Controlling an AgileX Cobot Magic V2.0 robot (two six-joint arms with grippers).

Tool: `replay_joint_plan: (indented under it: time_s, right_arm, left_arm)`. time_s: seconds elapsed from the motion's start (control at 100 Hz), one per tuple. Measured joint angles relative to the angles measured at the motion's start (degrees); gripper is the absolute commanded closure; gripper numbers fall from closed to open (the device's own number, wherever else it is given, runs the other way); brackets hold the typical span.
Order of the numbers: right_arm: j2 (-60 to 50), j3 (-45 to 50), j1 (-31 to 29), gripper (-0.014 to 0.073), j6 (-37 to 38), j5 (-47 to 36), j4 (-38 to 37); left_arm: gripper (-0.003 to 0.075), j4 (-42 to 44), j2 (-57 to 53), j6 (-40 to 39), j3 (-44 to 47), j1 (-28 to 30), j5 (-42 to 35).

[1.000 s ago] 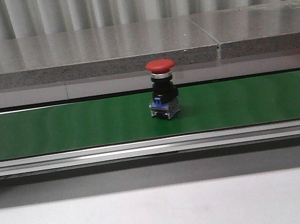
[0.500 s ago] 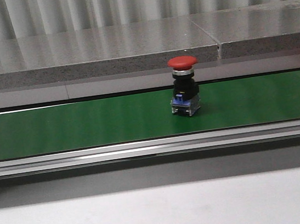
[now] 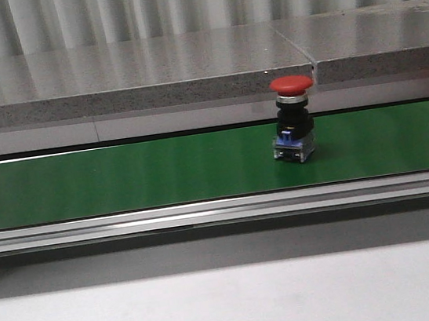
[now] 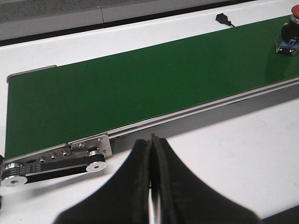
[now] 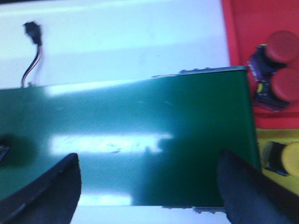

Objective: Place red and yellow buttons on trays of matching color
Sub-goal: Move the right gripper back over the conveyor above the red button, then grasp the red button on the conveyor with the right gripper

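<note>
Green belt (image 3: 122,177) carries red button (image 3: 295,122) upright, right of centre, ungrasped. Left gripper (image 4: 152,186) closed, empty. Right gripper (image 5: 149,186) spread wide above belt end. Red tray (image 5: 254,42) holds two red buttons; yellow tray (image 5: 275,137) one yellow.

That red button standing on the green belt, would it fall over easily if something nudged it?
Probably yes: the red button stands upright and tall, with a wide cap over a narrow base, so it looks top-heavy. It looks rigid plastic, unlikely to bend.
</note>
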Motion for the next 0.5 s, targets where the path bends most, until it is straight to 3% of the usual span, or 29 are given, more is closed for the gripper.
replay_joint_plan:
  time_s: [0.26,0.5]
  right_arm:
    - [4.52,-5.10,9.01,0.0001,-8.11,11.51,0.46]
    - [9.63,-7.02,13.28,0.0001,-17.01,16.23,4.05]
  left_arm:
    - [0.0741,0.00,0.00,0.00,0.00,0.00,0.00]
    - [0.0741,0.00,0.00,0.00,0.00,0.00,0.00]
